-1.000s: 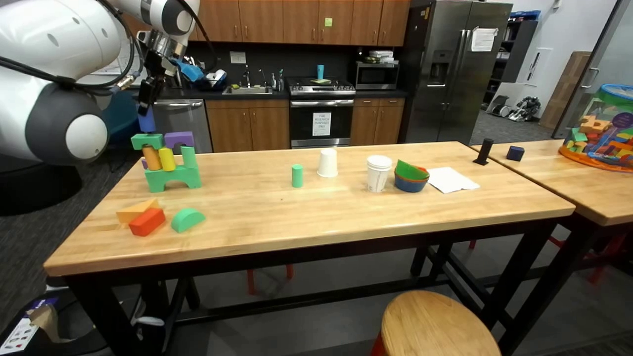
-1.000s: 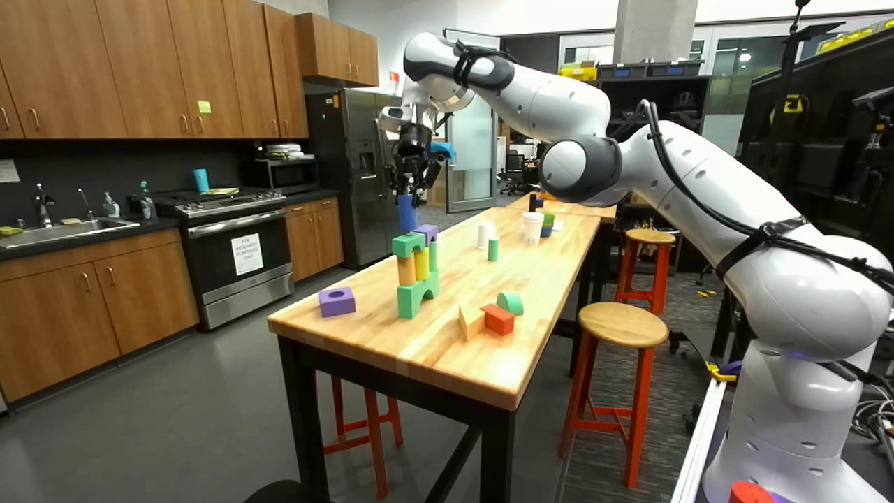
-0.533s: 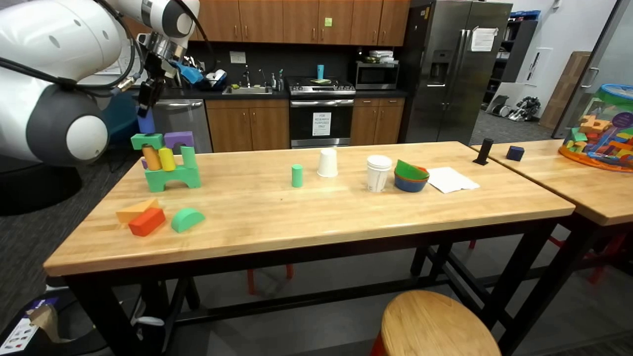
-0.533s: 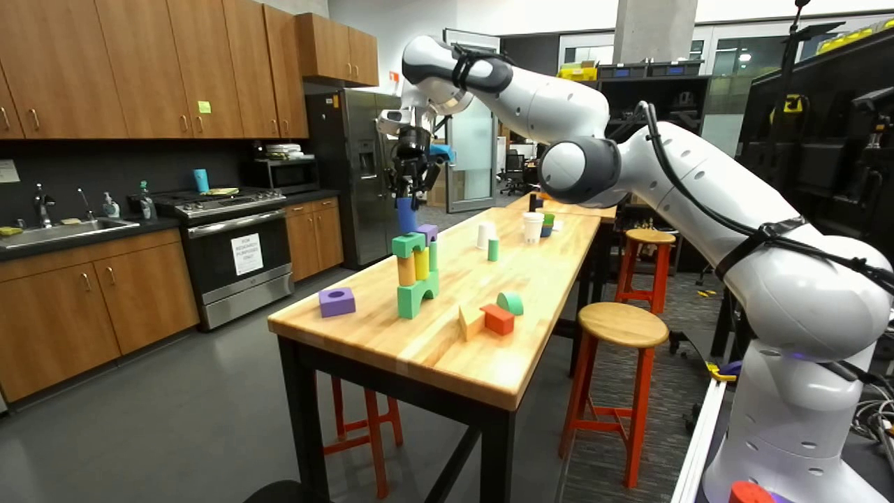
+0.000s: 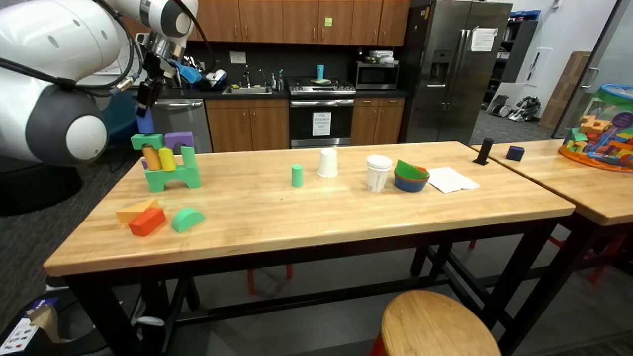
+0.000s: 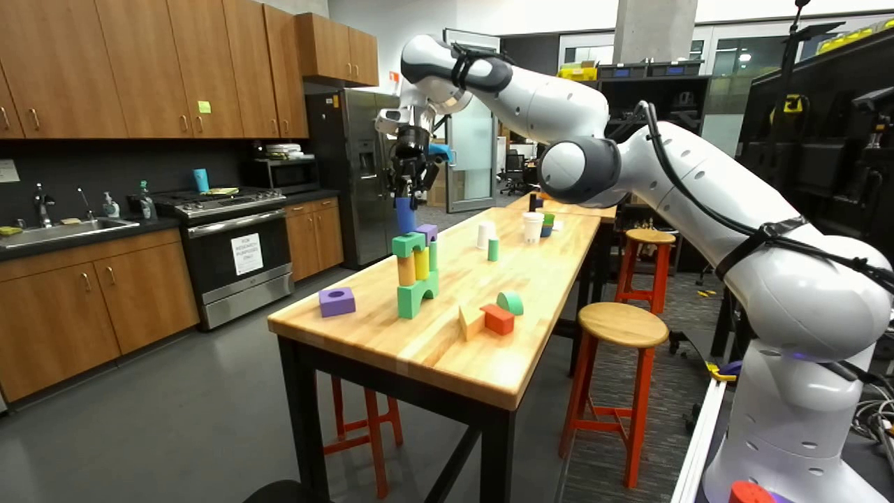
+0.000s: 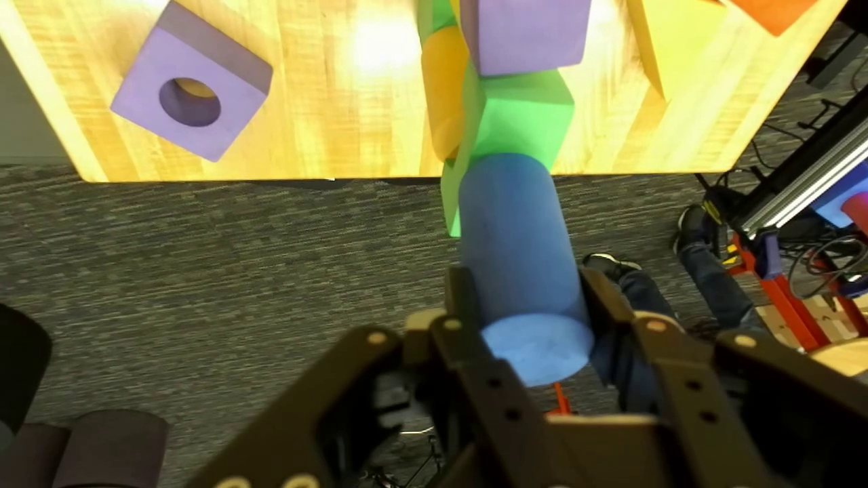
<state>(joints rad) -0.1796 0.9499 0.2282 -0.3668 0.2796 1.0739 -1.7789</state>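
Note:
My gripper (image 6: 406, 197) is shut on a blue cylinder (image 6: 406, 218); in the wrist view the cylinder (image 7: 519, 237) sits between both fingers. It stands nearly upright, slightly tilted, its lower end at the top of a small green arch block (image 6: 407, 244); I cannot tell if they touch. That green block (image 5: 147, 141) and a purple arch block (image 5: 179, 139) top a tower. Below them are an orange cylinder (image 5: 152, 158), a yellow cylinder (image 5: 167, 159) and a green upright block (image 5: 188, 157), on a large green arch (image 5: 173, 178).
A purple block with a hole (image 6: 336, 302) lies beside the tower. An orange triangle (image 5: 136, 211), red block (image 5: 147, 222) and green half-round (image 5: 187, 219) lie at the near side. A green cylinder (image 5: 296, 176), white cups (image 5: 327, 164) and bowls (image 5: 410, 185) stand farther along the table.
My gripper and the blue cylinder have hardly moved in both exterior views, staying over the small green arch block. The tower and the other blocks have not moved.

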